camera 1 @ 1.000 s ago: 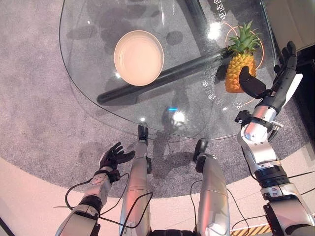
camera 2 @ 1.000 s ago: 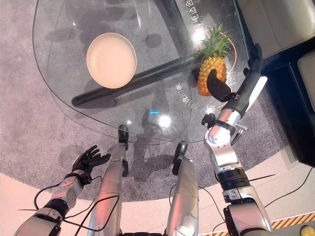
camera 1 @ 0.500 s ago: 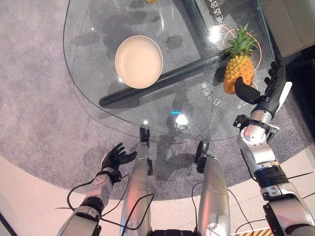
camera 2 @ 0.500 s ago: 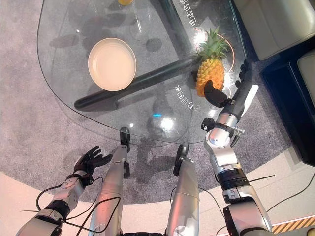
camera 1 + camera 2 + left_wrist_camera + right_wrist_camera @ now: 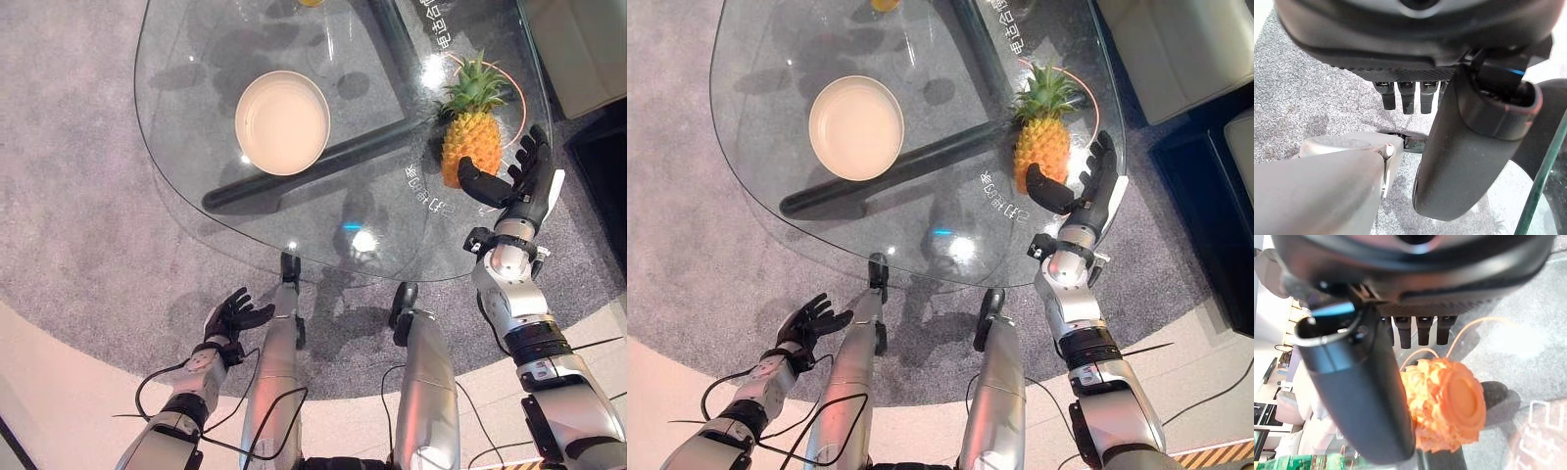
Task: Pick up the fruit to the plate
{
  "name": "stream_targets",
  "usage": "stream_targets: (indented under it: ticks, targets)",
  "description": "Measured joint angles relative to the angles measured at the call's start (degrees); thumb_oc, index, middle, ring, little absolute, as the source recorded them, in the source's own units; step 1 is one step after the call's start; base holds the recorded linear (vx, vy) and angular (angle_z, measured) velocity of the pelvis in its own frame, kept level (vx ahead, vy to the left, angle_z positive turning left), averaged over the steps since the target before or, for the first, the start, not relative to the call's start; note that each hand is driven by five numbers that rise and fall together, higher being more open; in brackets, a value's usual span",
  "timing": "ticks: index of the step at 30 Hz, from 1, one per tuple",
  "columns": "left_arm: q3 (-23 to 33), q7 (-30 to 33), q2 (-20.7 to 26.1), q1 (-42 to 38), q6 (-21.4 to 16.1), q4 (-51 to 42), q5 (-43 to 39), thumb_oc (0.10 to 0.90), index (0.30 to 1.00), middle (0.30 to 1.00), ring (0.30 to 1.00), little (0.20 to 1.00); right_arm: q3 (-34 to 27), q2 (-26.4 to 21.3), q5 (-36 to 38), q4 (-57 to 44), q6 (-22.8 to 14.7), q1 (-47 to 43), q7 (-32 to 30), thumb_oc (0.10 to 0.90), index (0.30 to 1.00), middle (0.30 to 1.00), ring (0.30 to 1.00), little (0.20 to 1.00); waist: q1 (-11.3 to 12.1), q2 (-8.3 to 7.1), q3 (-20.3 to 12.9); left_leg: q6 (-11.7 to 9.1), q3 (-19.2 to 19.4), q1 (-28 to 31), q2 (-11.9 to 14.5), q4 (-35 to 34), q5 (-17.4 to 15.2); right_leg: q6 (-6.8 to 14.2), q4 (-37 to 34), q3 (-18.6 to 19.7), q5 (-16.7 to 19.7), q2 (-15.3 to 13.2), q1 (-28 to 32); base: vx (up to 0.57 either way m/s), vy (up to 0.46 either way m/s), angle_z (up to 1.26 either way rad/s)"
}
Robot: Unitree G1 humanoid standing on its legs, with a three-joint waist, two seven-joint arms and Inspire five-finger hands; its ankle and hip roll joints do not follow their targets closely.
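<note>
A pineapple (image 5: 471,139) with a green crown lies on the glass table (image 5: 196,117) at its right side, leaves pointing away from me. The cream plate (image 5: 282,121) sits toward the table's left middle, with nothing on it. My right hand (image 5: 519,181) is open just right of the pineapple's lower end, thumb stretched toward the fruit and not holding it. In the right wrist view the pineapple's base (image 5: 1449,406) shows just past the straight fingers (image 5: 1420,330). My left hand (image 5: 231,315) hangs open below the table edge, over the carpet.
A dark bar (image 5: 323,157) runs under the glass between plate and pineapple. An orange fruit (image 5: 885,4) peeks in at the far table edge. Pale furniture (image 5: 1176,49) stands off to the right, beyond the table. Grey carpet (image 5: 78,215) surrounds the table.
My right hand has drawn back and lowered to sit beside the pineapple's lower end. The whole picture has shifted a little as the camera moved. The left hand is unchanged.
</note>
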Motion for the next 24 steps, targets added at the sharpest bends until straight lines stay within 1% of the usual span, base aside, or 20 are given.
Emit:
stream_targets:
  ticks: [8, 11, 24]
  targets:
    - [-0.1, 0.0, 0.0, 0.0, 0.0, 0.0, 0.2, 0.800, 0.900, 0.900, 0.900, 0.900, 1.1, 0.0, -0.1, 0.2, 0.3, -0.8, 1.2, 0.800, 0.900, 0.900, 0.900, 0.900, 0.0, 0.02, 0.0, 0.2, 0.0, 0.0, -0.2, -0.4, 0.3, 0.0, -0.3, -0.2, 0.0, -0.2, 0.0, 0.00, 0.000, 0.00]
    - [-0.1, 0.0, 0.0, 0.0, 0.0, 0.0, 0.2, 0.800, 0.900, 0.900, 0.900, 0.900, 2.2, 0.1, -0.1, 0.1, 1.6, -1.5, 1.4, 0.800, 0.900, 0.900, 0.900, 0.900, 0.1, 0.02, 0.0, 0.1, 0.0, -0.1, -0.2, -0.4, 0.4, 0.0, -0.4, -0.2, 0.0, -0.2, 0.0, 0.00, 0.000, 0.00]
    - [-0.2, 0.0, -0.4, 0.0, 0.0, 0.0, 0.2, 0.800, 0.900, 0.900, 0.900, 0.900, 2.4, 1.0, -0.4, -0.2, 6.7, -1.7, 4.0, 0.800, 0.900, 0.900, 0.900, 0.900, 0.1, 0.05, 0.0, 0.1, -0.1, 0.0, -0.2, -0.5, 0.4, 0.0, -0.1, -0.2, 0.0, -0.2, 0.0, 0.00, 0.000, 0.00]
